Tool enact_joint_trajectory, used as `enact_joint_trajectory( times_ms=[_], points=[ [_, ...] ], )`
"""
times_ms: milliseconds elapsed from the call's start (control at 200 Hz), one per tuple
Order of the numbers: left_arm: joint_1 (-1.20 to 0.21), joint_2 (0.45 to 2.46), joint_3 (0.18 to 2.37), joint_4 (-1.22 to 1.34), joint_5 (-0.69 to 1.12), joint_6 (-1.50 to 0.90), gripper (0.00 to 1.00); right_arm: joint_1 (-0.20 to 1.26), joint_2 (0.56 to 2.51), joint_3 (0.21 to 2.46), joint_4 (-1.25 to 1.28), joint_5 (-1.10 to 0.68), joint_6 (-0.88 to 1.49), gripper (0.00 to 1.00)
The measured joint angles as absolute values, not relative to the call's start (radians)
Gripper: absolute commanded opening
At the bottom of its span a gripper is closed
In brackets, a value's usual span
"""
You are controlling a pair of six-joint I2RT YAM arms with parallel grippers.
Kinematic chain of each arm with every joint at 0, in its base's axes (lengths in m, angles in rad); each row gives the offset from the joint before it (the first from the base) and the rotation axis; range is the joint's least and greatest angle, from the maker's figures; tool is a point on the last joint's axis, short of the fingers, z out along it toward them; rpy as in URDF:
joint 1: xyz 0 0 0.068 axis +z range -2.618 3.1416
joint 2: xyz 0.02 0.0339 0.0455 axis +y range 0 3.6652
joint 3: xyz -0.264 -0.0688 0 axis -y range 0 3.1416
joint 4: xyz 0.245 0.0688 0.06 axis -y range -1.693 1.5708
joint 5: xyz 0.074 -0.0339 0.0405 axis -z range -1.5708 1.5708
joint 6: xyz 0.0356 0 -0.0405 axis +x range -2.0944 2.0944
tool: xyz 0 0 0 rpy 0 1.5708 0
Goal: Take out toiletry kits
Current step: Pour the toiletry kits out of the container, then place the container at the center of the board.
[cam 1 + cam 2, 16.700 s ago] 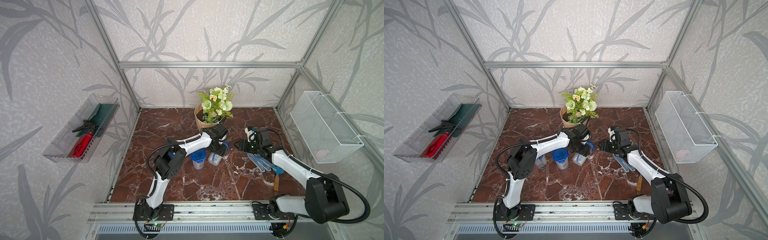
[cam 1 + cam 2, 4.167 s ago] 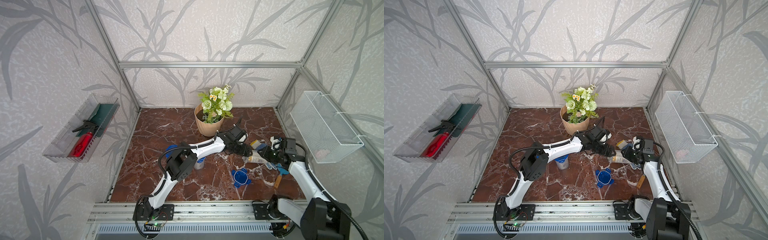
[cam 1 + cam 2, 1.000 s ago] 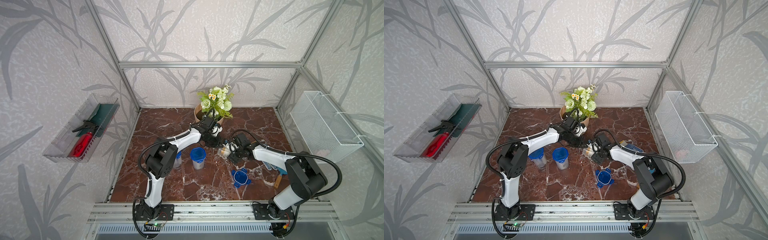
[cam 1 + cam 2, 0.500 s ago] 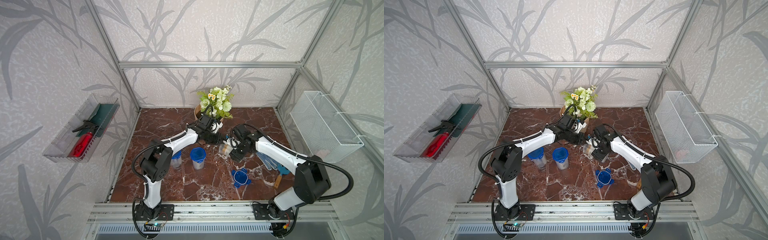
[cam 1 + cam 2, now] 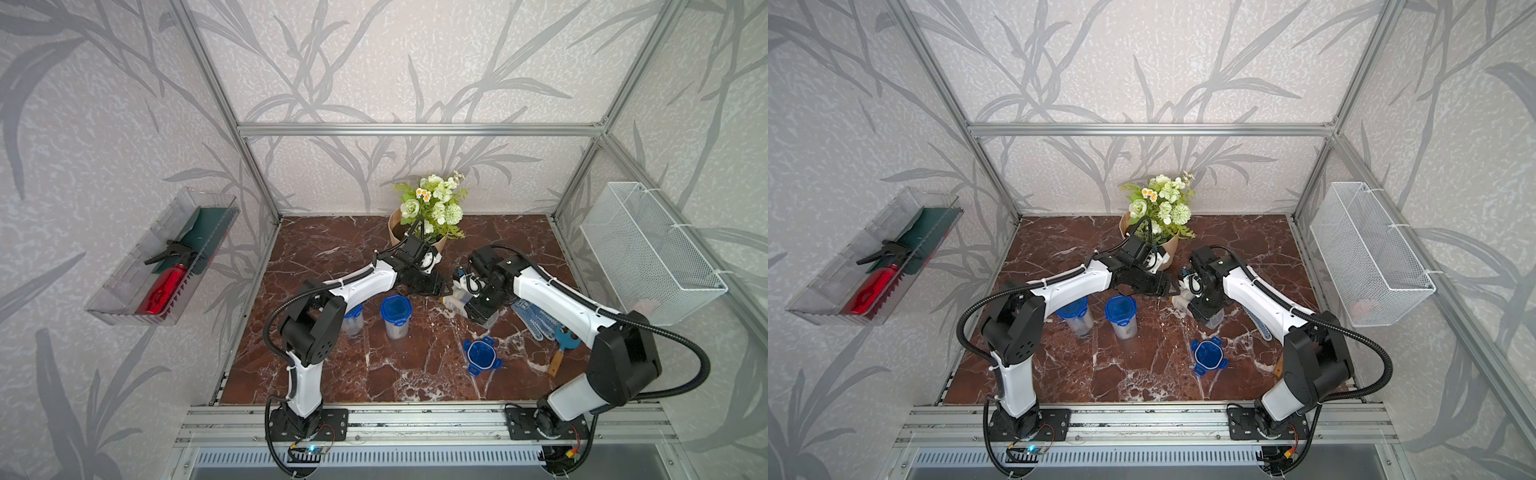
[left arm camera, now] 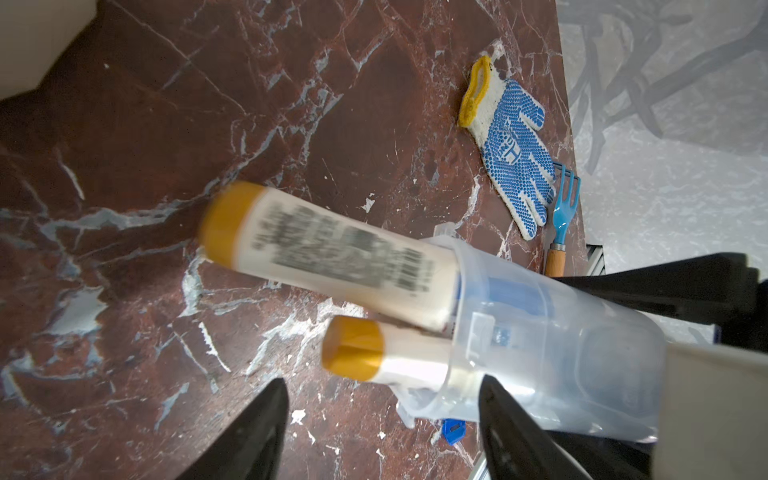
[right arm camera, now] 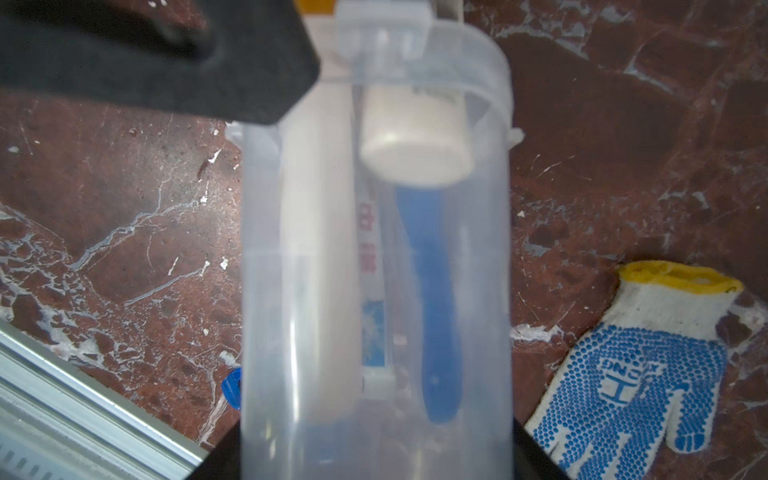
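Jar (image 7: 374,316) gripped by right tool (image 5: 478,306), 2 bottles (image 6: 340,257) poking out, toothbrush (image 7: 432,291) inside, left tool (image 6: 380,399) agape, empty

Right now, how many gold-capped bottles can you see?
2, both poking out of the open jar held by the right end effector: a blurred bottle and a sharp bottle. The two lidded jars may hide more.

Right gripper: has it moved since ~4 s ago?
Yes. In a top view the right gripper, shut on the clear jar, has shifted from by the gloves toward the flower pot, now directly beyond the loose blue lid.
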State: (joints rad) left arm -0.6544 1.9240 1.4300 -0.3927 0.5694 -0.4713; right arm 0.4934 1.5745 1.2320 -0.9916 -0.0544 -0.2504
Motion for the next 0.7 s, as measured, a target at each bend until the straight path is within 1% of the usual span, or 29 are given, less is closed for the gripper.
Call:
enact_joint_trajectory(
  times_ms=[90, 295, 460, 605, 700],
  points=[
    [-0.659, 1.924, 1.430, -0.393, 0.562, -0.471, 0.81, 0.494, 1.592, 1.252, -1.005, -0.054, -0.250, 0.26],
    [-0.667, 1.921, 1.430, -0.397, 0.546, -0.471, 0.82, 0.497, 1.586, 1.243, -1.011, -0.051, -0.231, 0.26],
    [-0.671, 1.915, 1.430, -0.399, 0.539, -0.471, 0.83, 0.473, 1.499, 1.194, -0.997, -0.014, -0.193, 0.28],
    [-0.687, 1.885, 1.430, -0.419, 0.512, -0.467, 0.83, 0.395, 1.395, 1.156, -0.925, 0.027, -0.136, 0.27],
    [-0.704, 1.851, 1.428, -0.431, 0.487, -0.463, 0.83, 0.349, 1.361, 1.114, -0.826, 0.045, -0.097, 0.21]
  ],
)
